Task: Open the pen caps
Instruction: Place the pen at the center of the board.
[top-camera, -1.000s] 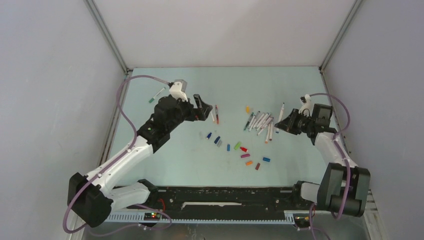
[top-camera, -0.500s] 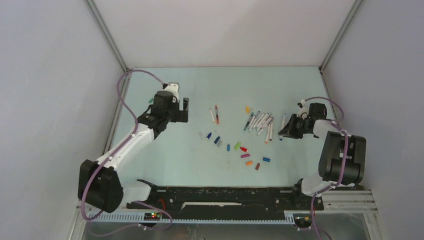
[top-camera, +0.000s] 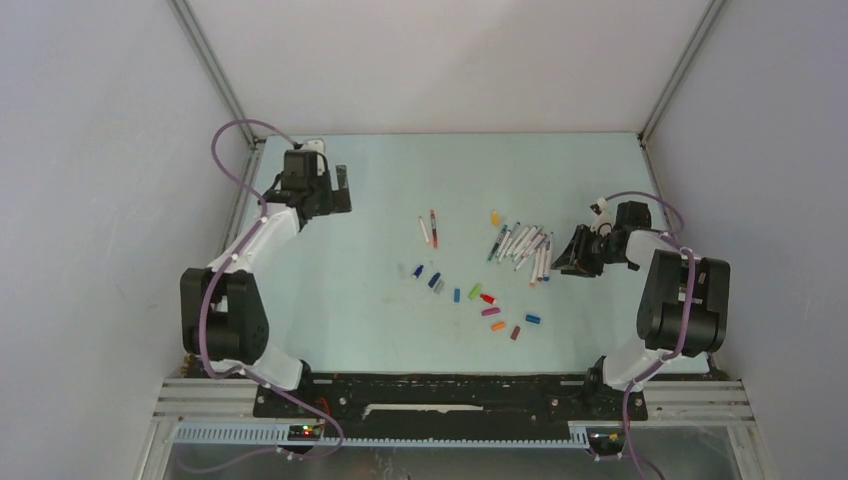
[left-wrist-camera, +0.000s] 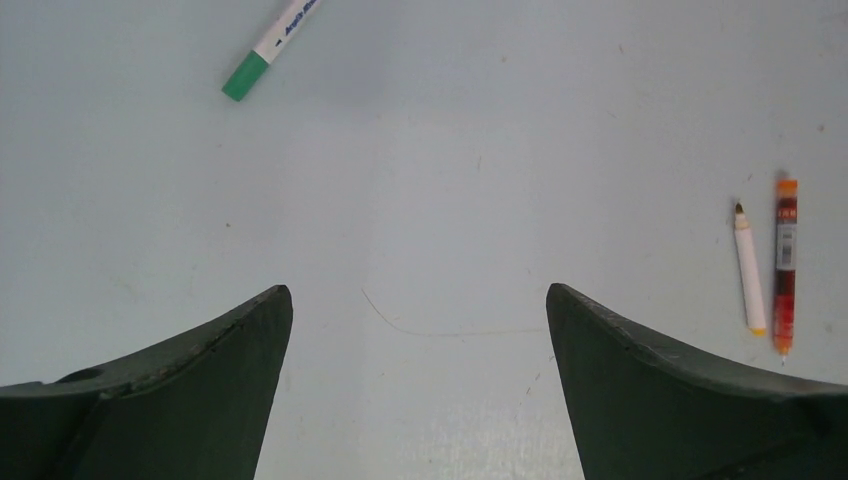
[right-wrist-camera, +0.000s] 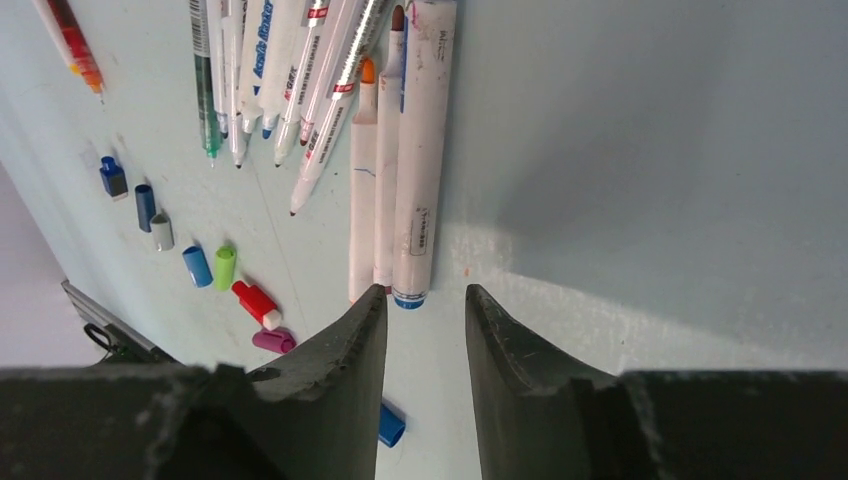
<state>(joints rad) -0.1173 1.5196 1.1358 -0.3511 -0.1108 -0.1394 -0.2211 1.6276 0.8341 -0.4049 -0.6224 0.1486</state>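
Left gripper (left-wrist-camera: 418, 295) gapes wide, empty, at ten o'clock; right gripper (right-wrist-camera: 425, 290), jaws narrowly apart, empty, sits at three o'clock by the pens (right-wrist-camera: 425, 150). Loose caps (top-camera: 487, 298) lie central.

Pale green table (top-camera: 340, 310) inside grey-walled enclosure (top-camera: 90, 150). Bundle of slim white pen barrels (top-camera: 522, 246) fanned right of centre, tips uncovered; thickest barrel (right-wrist-camera: 424, 150) lying alongside two slimmer ones. Left of bundle, short white pen (left-wrist-camera: 748, 268) just beside orange-red pen (left-wrist-camera: 785, 262), parallel, not touching. Lone green-ended white pen (left-wrist-camera: 285, 22) far left. Black rail (top-camera: 450, 392) along near edge.
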